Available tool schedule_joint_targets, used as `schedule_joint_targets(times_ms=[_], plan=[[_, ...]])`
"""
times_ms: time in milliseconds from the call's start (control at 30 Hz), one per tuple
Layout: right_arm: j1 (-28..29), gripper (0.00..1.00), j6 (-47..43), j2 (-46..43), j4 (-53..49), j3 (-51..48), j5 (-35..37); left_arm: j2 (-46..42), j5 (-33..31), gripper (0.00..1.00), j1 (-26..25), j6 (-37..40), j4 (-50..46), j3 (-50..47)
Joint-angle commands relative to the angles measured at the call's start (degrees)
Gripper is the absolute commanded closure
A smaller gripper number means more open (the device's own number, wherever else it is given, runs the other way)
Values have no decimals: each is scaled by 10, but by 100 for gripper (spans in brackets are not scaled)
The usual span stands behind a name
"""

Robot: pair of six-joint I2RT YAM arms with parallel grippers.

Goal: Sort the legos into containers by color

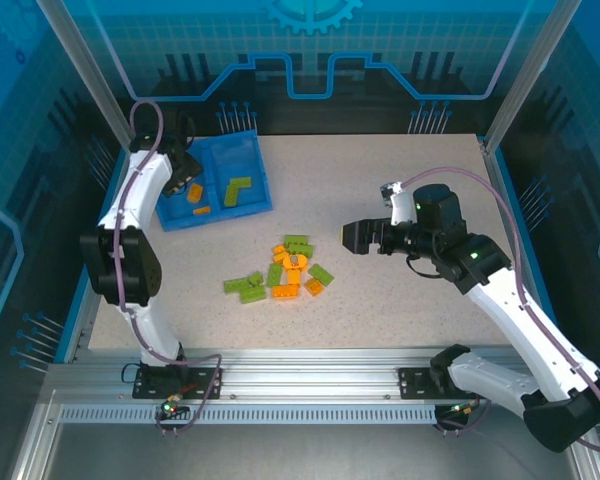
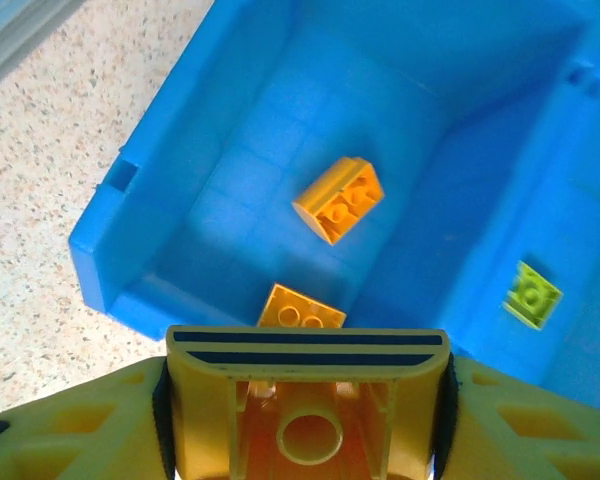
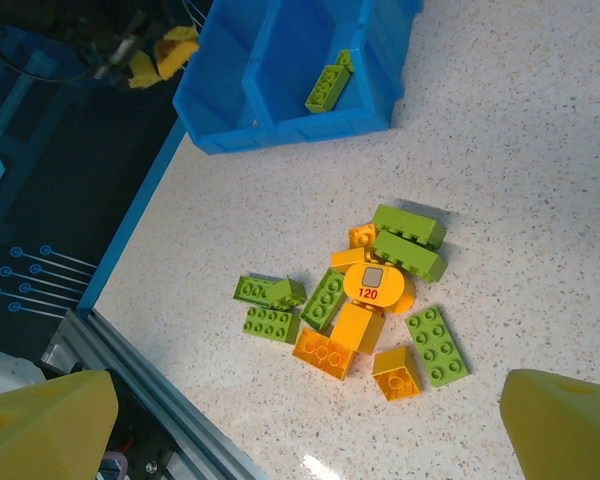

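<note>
Right hand (image 1: 358,238) hovers wide open and empty near the loose legos (image 1: 290,270) on the surface (image 1: 420,170), likely poised to pick next. Farther off, left hand (image 2: 305,435) grips an orange brick (image 2: 310,375) above the left compartment (image 2: 230,180), where two orange pieces (image 2: 338,200) already lie; a green piece (image 2: 532,295) sits in the right compartment (image 2: 580,200).

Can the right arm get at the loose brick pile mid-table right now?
Probably yes: the right hand hangs open beside the pile, bare table between them, and the left arm is off over the blue tray.
</note>
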Motion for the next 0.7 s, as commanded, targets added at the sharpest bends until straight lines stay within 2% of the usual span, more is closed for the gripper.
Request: schedule_joint_targets(times_ms=[0, 67, 167, 333, 500, 667], plan=[[4, 0, 7, -15, -13, 3, 9, 63, 43, 36, 12, -20, 0, 42], [4, 0, 10, -20, -17, 3, 11, 93, 40, 32, 16, -24, -7, 70], [4, 0, 12, -33, -26, 4, 18, 125, 35, 31, 27, -34, -16, 102], [5, 0, 13, -52, -32, 1, 36, 122, 48, 23, 35, -37, -15, 111], [5, 0, 16, -45, -23, 0, 35, 66, 74, 21, 35, -31, -7, 86], [6, 0, 19, -23, -11, -4, 32, -60, 133, 21, 25, -33, 37, -6]])
